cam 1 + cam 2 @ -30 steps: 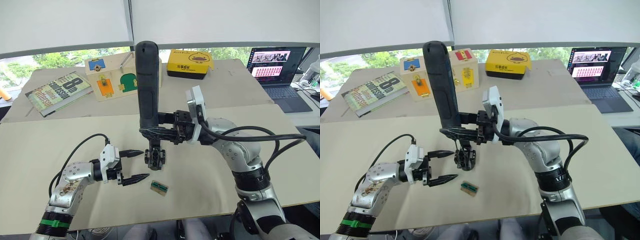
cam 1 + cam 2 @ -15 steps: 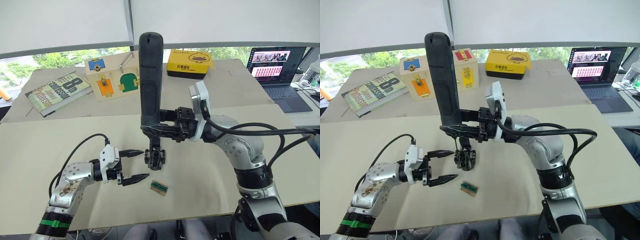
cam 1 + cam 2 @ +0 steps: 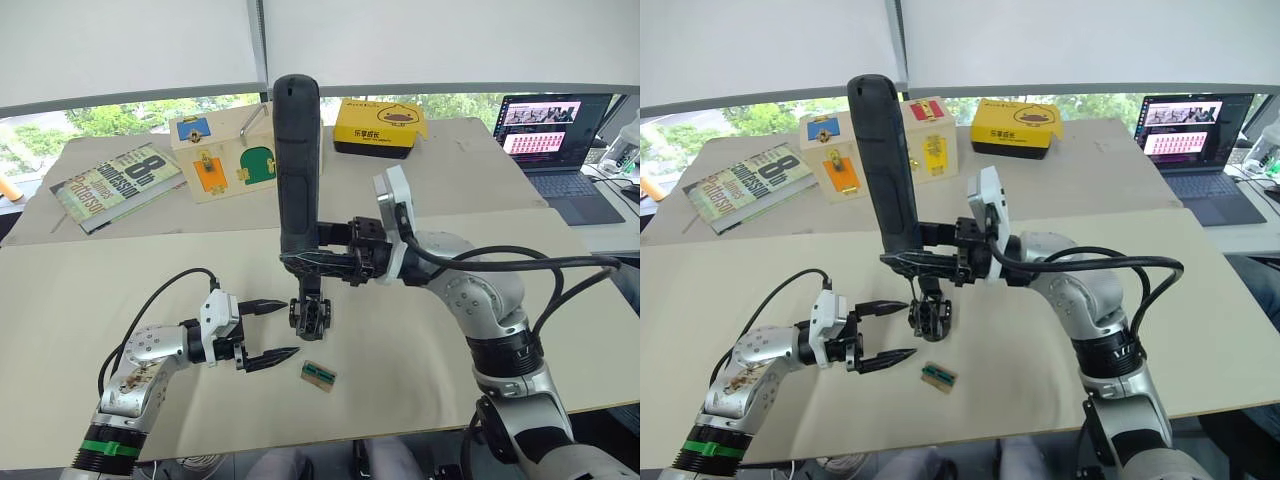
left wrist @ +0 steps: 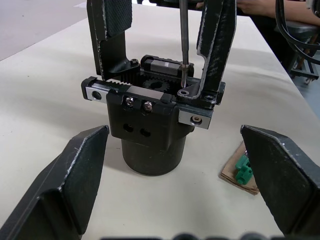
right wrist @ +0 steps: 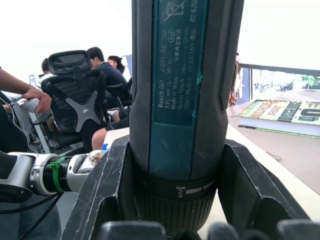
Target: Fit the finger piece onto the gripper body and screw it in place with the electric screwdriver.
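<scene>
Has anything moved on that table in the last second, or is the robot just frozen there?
Almost frozen. The right gripper keeps the electric screwdriver clamped upright, its top only wobbling slightly, bit on the gripper body. The left gripper stays open beside it; the small tray is unmoved.

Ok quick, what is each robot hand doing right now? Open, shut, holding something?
Left end effector: open, holding nothing, beside the gripper body.
Right end effector: shut on the electric screwdriver, held upright, bit down on the gripper body.
</scene>
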You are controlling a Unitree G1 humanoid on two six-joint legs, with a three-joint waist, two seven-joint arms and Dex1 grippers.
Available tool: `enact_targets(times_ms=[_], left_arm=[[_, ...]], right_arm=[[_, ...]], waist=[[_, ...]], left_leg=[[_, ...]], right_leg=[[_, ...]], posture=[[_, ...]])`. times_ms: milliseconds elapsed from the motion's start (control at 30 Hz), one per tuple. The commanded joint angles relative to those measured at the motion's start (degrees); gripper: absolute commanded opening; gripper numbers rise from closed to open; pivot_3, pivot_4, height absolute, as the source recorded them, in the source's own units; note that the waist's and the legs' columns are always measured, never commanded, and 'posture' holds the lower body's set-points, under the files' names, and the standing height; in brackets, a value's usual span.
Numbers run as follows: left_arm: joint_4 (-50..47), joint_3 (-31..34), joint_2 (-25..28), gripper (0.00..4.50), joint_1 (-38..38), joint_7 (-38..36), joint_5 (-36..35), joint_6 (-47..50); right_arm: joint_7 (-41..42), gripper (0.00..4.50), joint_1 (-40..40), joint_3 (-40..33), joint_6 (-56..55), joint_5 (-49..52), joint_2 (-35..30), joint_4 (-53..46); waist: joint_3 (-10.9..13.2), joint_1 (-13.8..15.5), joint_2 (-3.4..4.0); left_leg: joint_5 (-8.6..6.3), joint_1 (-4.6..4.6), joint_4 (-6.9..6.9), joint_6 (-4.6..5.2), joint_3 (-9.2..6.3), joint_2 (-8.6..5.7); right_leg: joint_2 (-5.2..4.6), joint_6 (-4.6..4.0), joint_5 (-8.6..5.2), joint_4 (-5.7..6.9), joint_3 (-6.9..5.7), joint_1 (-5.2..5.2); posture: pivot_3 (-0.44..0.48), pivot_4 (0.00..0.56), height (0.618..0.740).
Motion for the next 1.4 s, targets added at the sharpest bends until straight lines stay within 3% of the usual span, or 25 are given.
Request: enact_targets(times_ms=[33, 1400], left_arm=[[-0.85, -0.2, -0.15, 4.5, 0.06, 0.22, 0.03, -0.67], [-0.55, -0.6, -0.46, 4.5, -0.04, 0.71, 0.25, -1.07]], right_arm=[[0.58, 1.9, -1.48, -0.98, -0.77, 0.56, 0.33, -1.57], [2.92, 1.9, -2.22, -0.02, -1.46, -1.55, -0.32, -2.27]], waist=[[0.0, 0.0, 0.0], [0.0, 0.01, 0.0]], left_leg=[[0.0, 0.0, 0.0, 0.0, 0.0, 0.0], [0.0, 0.0, 0.0, 0.0, 0.0, 0.0]], right_leg=[[0.0, 0.0, 0.0, 0.0, 0.0, 0.0], [0.0, 0.0, 0.0, 0.0, 0.0, 0.01]], posture=[[0.0, 0.15, 0.74], [0.0, 0.15, 0.74]])
